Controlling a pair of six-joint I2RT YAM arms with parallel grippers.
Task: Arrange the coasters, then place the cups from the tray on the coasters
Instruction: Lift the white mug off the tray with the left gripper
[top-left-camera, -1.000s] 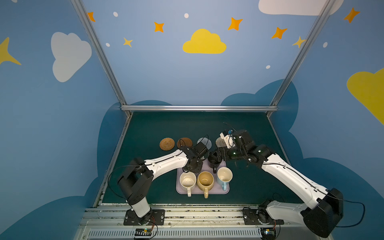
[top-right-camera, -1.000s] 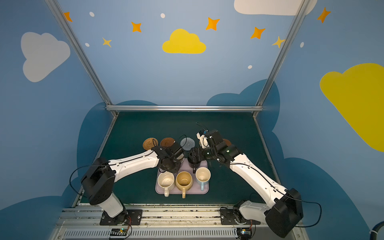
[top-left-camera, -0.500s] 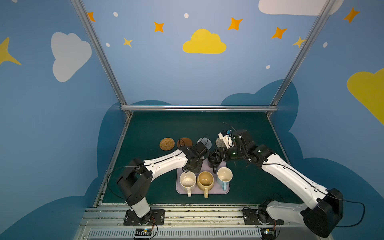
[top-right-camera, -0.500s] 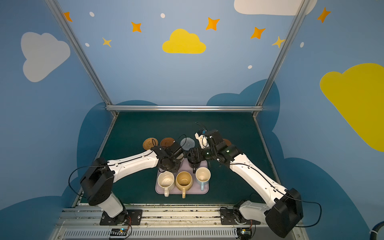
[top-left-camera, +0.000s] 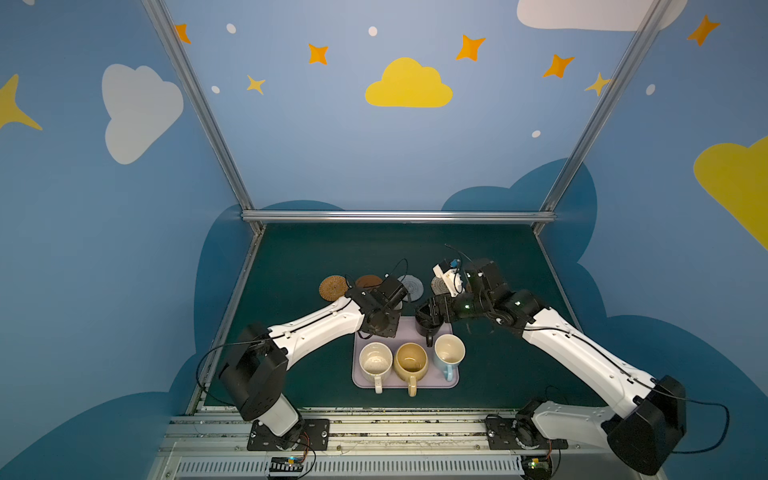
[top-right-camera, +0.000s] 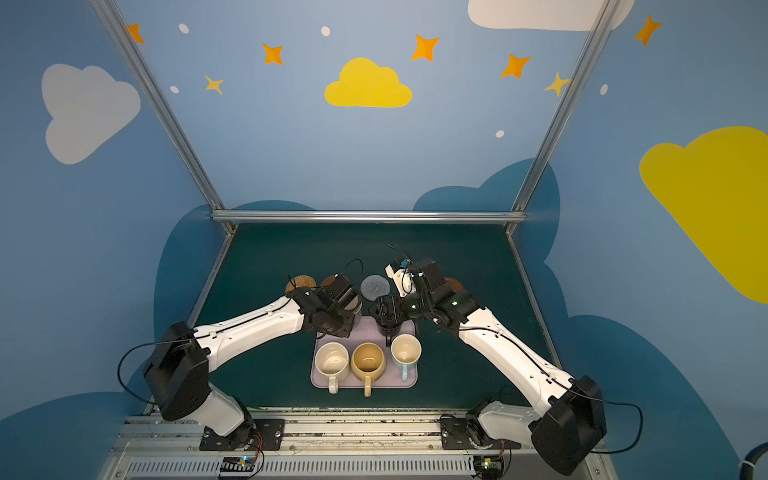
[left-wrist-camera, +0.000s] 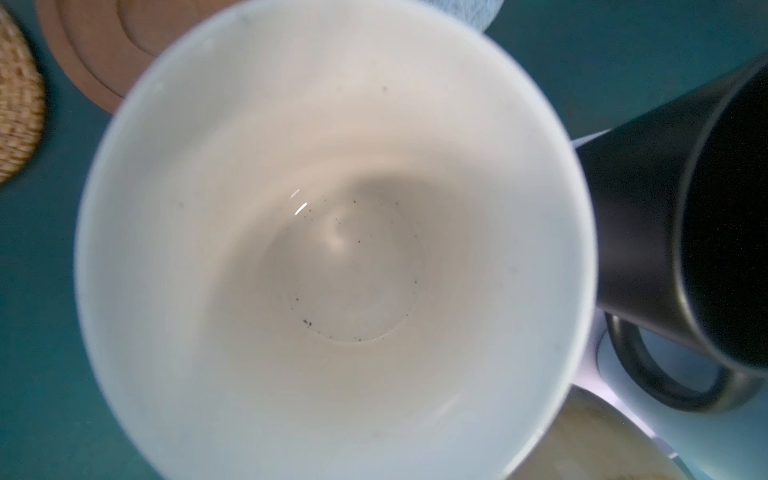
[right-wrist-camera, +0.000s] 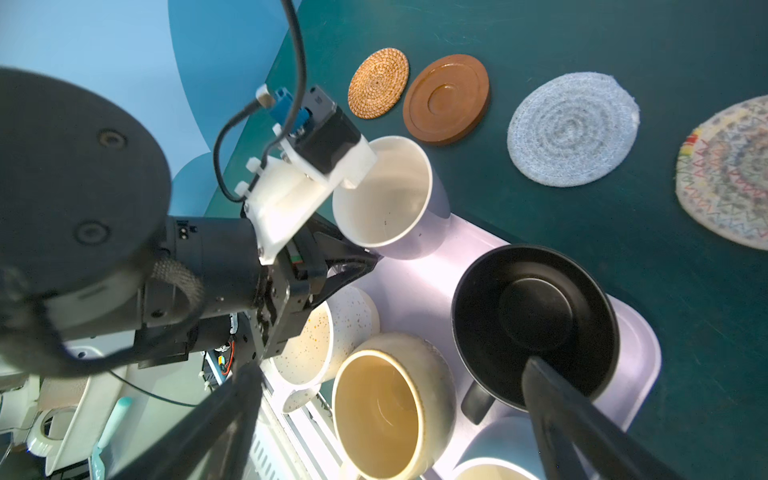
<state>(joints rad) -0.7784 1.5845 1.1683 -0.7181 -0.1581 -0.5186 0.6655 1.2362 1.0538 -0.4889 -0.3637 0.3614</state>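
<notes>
My left gripper is shut on the lavender mug at its near side; the handle is hidden. The mug leans over the far left corner of the lilac tray, and its cream inside fills the left wrist view. My right gripper hangs open just above the black mug, with one finger over its mouth. The cream speckled, mustard and light blue mugs stand in the tray's near row. Behind the tray lie the rattan, brown, grey and beige coasters.
A second brown coaster peeks out behind my right arm at the right end of the row. Both forearms cross above the tray's far half. Blue walls close the green mat on three sides, and a metal rail runs along the front.
My left arm has moved a little to the left and toward the back; my left gripper keeps its hold on the lavender mug and my right gripper stays open over the black mug.
</notes>
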